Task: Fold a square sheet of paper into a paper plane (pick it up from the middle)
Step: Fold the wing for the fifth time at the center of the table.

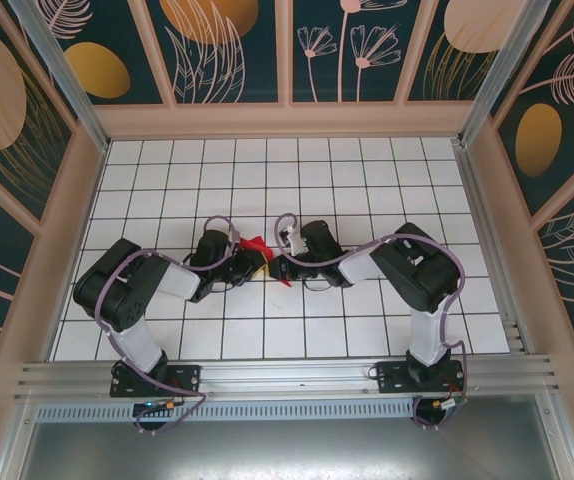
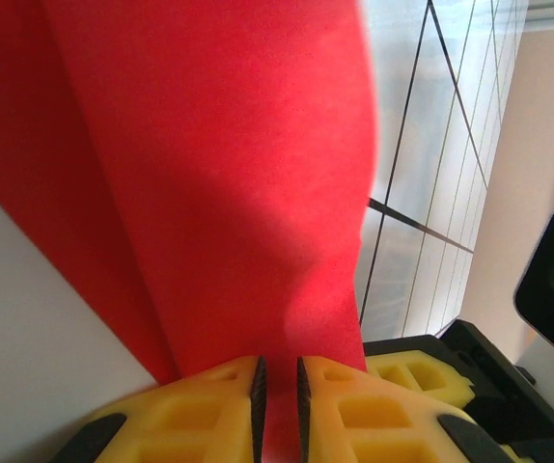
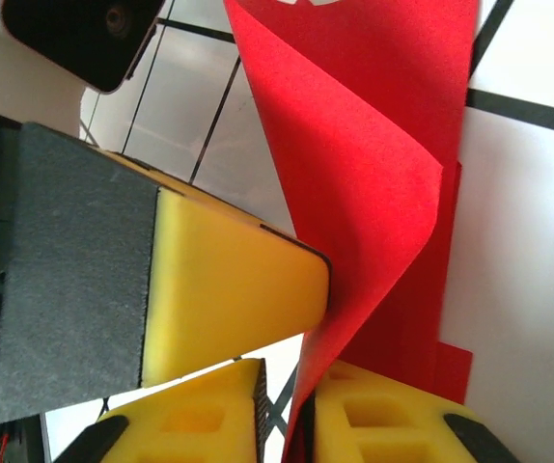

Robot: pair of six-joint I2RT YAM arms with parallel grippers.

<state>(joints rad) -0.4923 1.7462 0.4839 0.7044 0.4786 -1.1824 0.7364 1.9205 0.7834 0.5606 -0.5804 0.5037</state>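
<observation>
Currently the red paper (image 3: 373,174) stands edge-up over the middle of the bench (image 1: 367,170), between the two tools. Its surface is bright red, matte and unprinted. It is not flat: in the right wrist view the front ply curls into a cone-like roll, and flat plies with stepped edges lie behind it on the right. The left tool (image 2: 277,410) is clamped on the paper, pads nearly together. The right tool (image 3: 285,417) has its jaws slightly apart, and the paper's edge sits in the gap against one pad.
</observation>
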